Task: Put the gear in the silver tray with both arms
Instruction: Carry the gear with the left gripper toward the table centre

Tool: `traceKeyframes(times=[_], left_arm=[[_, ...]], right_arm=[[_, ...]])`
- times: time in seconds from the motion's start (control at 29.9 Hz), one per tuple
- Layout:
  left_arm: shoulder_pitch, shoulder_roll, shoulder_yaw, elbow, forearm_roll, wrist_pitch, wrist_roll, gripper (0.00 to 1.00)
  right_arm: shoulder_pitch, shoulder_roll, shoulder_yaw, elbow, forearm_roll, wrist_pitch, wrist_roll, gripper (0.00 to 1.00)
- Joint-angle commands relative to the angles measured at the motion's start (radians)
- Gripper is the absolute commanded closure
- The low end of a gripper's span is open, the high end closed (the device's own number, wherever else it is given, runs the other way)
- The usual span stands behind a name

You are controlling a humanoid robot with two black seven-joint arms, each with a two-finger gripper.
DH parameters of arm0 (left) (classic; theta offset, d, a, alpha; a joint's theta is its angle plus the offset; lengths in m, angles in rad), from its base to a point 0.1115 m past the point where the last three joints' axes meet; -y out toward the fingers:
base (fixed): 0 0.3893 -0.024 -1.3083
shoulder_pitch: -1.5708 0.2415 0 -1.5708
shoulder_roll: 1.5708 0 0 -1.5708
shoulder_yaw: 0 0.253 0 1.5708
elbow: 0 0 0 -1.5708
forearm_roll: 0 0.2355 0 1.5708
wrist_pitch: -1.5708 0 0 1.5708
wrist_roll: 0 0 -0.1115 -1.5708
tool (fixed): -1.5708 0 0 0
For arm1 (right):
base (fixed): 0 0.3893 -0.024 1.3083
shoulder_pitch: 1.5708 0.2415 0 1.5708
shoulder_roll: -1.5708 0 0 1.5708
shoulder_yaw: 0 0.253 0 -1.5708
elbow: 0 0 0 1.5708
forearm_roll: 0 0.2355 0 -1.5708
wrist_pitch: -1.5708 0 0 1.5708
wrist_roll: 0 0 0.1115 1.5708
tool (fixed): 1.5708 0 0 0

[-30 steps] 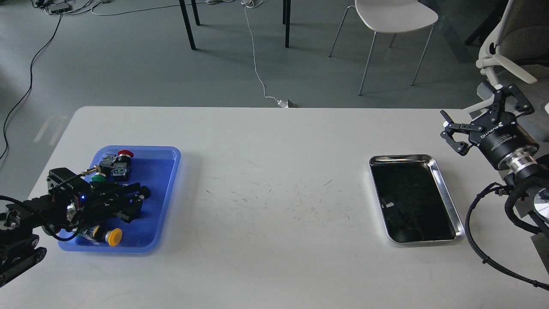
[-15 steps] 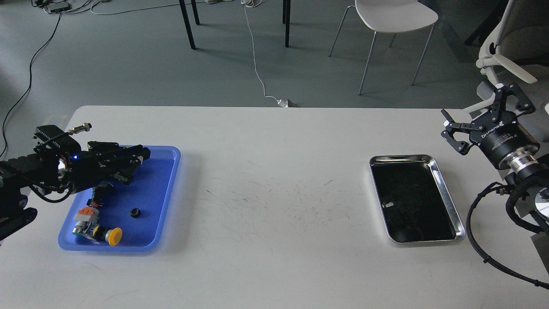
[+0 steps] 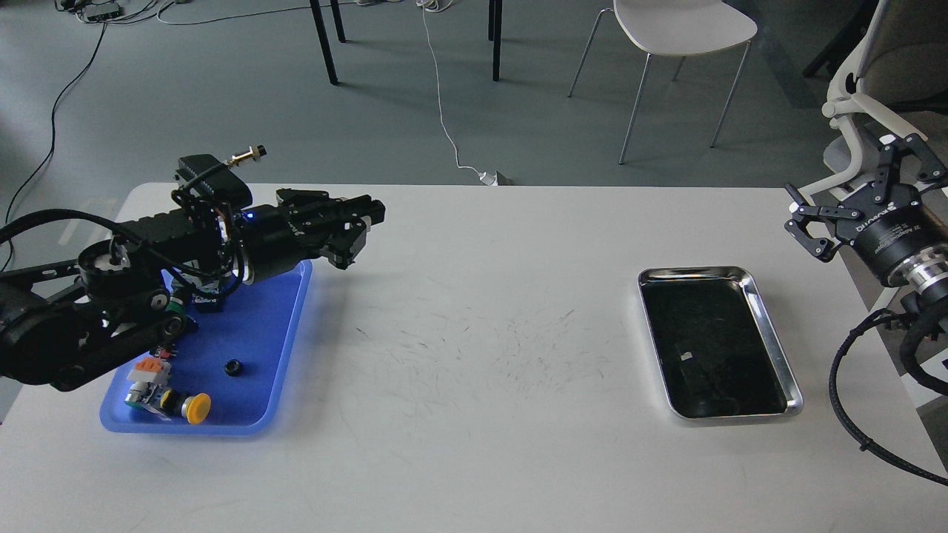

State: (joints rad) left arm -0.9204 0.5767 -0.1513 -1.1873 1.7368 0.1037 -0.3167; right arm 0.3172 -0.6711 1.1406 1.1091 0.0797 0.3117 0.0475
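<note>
The silver tray (image 3: 770, 344) lies on the right of the white table, and its dark bottom holds no object. My left gripper (image 3: 368, 219) hovers above the table just beyond the far right corner of the blue tray (image 3: 274, 318), pointing right. Its dark fingers lie close together with a pale speck at the tip; I cannot tell what, if anything, is between them. A small black ring-shaped part (image 3: 234, 366) lies in the blue tray. My right gripper (image 3: 837, 169) is open and empty, raised beyond the table's right edge, up and right of the silver tray.
The blue tray also holds a yellow push button (image 3: 196, 408), an orange-and-grey part (image 3: 144, 374) and other parts half hidden under my left arm. White chairs (image 3: 681, 26) stand on the floor behind the table. The table (image 3: 481, 355) between the trays is scuffed.
My left arm has risen out of the blue tray and swung up and right, past the tray's far right corner. My right gripper has moved slightly right and up.
</note>
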Motion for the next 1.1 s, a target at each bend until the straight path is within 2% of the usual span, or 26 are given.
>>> traceKeyframes(times=[0.0,0.2,0.3,0.43,0.84,1.07], left_arm=[[-0.006,-0.156,0.006,0.075,0.006,-0.009,0.011,0.83],[0.002,-0.389,0.019,0.242,0.016,-0.007,0.008,0.83],[0.006,-0.48,0.058,0.329,0.033,-0.002,-0.002,0.83],[0.018,-0.564,0.094,0.379,0.033,0.01,-0.005,0.82],[0.087,-0.577,0.101,0.497,0.03,0.021,-0.022,0.81],[0.106,-0.577,0.101,0.489,0.021,0.034,-0.022,0.8]], right_arm=[[-0.001,-0.012,-0.001,-0.021,0.0,0.0,0.0,0.01],[-0.003,-0.018,0.001,-0.026,0.0,-0.003,0.0,0.01],[-0.004,-0.019,0.002,-0.026,0.0,-0.005,0.0,0.01],[-0.007,-0.019,0.002,-0.028,0.0,-0.006,0.0,0.01],[-0.013,-0.018,0.002,-0.032,0.0,-0.008,0.0,0.01],[-0.015,-0.016,0.002,-0.034,0.0,-0.008,0.0,0.01]])
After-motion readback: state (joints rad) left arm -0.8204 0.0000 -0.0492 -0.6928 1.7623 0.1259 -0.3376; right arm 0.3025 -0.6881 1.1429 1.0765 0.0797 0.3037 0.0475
